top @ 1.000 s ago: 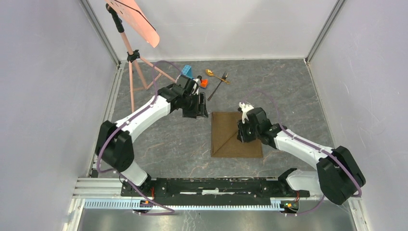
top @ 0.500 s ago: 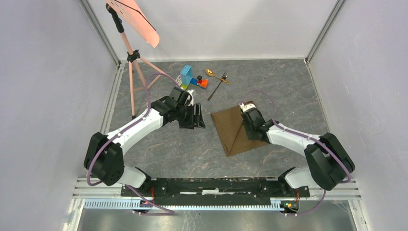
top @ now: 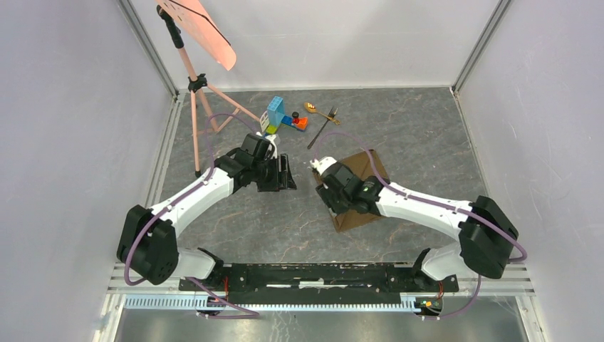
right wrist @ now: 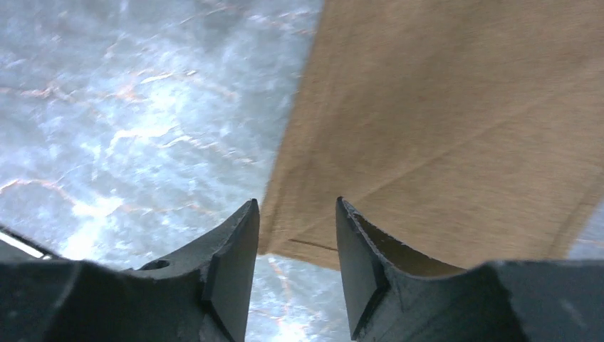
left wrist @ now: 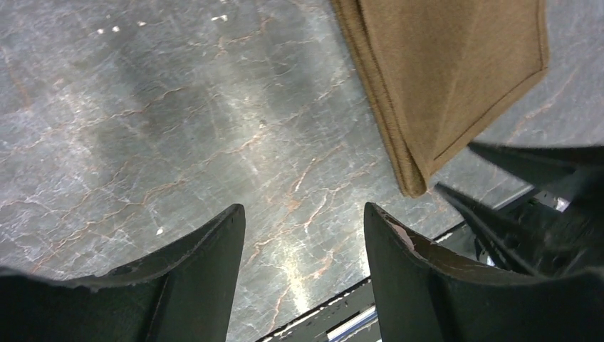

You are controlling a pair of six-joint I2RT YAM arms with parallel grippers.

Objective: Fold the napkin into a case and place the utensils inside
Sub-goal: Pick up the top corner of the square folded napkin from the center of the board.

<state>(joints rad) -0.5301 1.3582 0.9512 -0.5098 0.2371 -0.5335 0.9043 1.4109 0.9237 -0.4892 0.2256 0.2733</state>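
The brown napkin (top: 368, 166) lies folded and turned at an angle right of the table's middle. My right gripper (top: 329, 194) hangs over its left edge. In the right wrist view that gripper (right wrist: 295, 203) is open, with the napkin (right wrist: 463, 128) edge lying flat beneath its tips and nothing pinched. My left gripper (top: 285, 173) is open over bare table left of the napkin. In the left wrist view this gripper (left wrist: 305, 208) holds nothing, and the napkin (left wrist: 441, 71) shows its doubled edge at upper right. The gold spoon (top: 311, 108) and dark fork (top: 320, 130) lie at the back.
Colourful toy blocks (top: 281, 115) stand just left of the utensils. A pink tripod (top: 196, 107) with a pink panel rises at the back left. White walls close in the marbled table (top: 242, 214) on three sides, and a metal rail (top: 313, 274) runs along the near edge.
My right gripper has swept left across the napkin, turning it counter-clockwise, and its jaws have opened. My left gripper has drifted slightly left and nearer, still open.
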